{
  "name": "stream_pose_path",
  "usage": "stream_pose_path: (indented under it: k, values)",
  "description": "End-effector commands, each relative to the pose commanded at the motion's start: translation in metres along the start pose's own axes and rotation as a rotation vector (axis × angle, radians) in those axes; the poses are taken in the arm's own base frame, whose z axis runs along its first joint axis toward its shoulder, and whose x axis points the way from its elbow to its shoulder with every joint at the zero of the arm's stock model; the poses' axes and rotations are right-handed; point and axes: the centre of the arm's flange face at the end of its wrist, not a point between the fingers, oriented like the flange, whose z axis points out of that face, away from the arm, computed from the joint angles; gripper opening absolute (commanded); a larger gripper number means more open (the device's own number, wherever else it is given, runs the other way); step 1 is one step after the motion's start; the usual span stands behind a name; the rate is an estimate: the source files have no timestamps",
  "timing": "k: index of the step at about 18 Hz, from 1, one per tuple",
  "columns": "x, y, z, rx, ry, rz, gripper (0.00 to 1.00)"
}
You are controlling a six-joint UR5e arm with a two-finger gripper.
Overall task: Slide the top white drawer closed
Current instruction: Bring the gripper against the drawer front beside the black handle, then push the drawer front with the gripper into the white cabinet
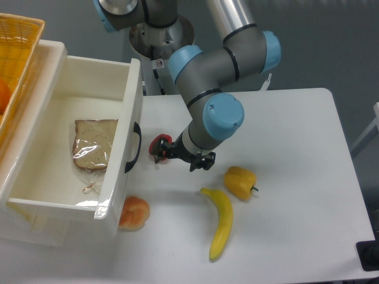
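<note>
Counting – 1 top white drawer [71, 142], 1 banana [221, 222]

Top white drawer [71, 142] open at frame left, bagged bread [93, 144] inside. Claw [180, 158] at centre, over red pepper [159, 144]. Banana [221, 222], yellow pepper [240, 181] on worktop [296, 177].

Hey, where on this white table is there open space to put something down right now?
The right side of the table, past the yellow pepper, is bare, as is the front strip right of the banana. It's crowded beside the top white drawer, where the end effector sits at the red pepper above an orange pastry.
</note>
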Motion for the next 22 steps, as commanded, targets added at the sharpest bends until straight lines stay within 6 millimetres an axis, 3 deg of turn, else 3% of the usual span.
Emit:
stream_pose_path:
  k: [18,22]
  values:
    - [0.022,-0.006,-0.001,0.024,0.026,0.015,1.00]
    - [0.035,-0.009,-0.001,0.032,0.034,0.033,1.00]
